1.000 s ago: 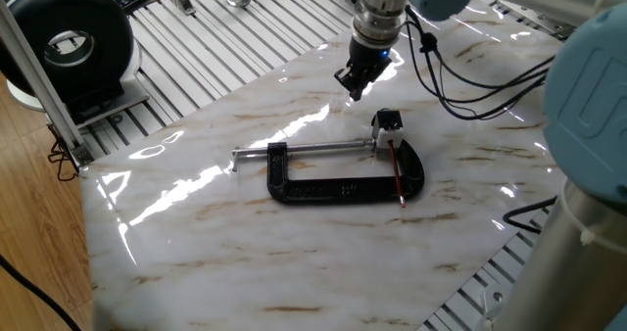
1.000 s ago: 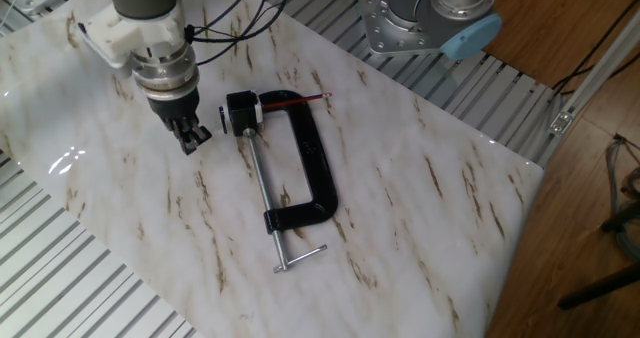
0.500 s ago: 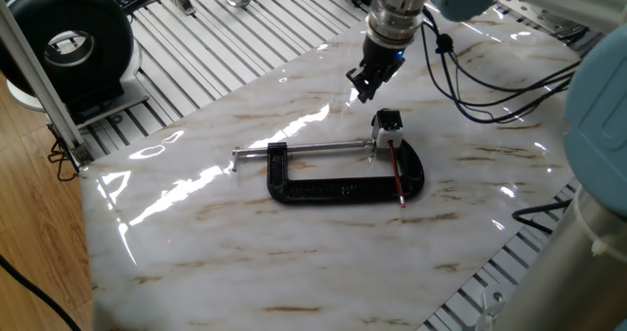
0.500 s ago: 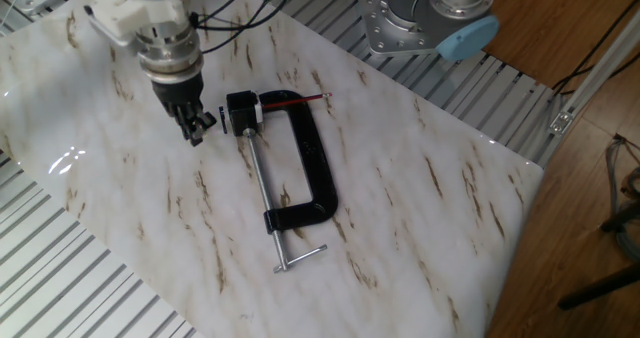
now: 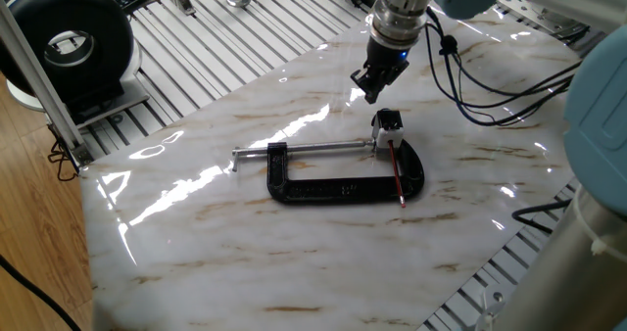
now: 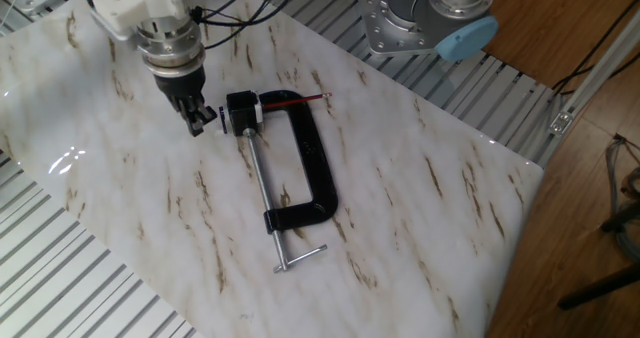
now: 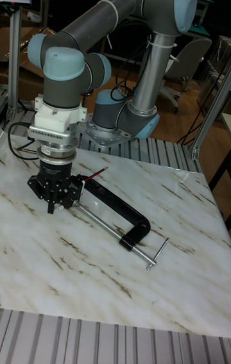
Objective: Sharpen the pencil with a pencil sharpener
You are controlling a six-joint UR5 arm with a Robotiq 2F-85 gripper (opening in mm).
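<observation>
With the end effector (image 6: 198, 121) hanging empty, fingers nearly together, just beside the sharpener (image 6: 241, 112) at its 9 o'clock, a descent could strike the clamp (image 6: 303, 168) and knock out the pencil (image 6: 298, 98) lodged in the sharpener.

Red pencil (image 5: 396, 172) (pale tip outward) in small black-topped pencil sharpener (image 5: 388, 124).

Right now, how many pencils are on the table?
1. The red pencil lies across the end of the black clamp, with one end at the pencil sharpener. No other pencil shows in any view.
</observation>
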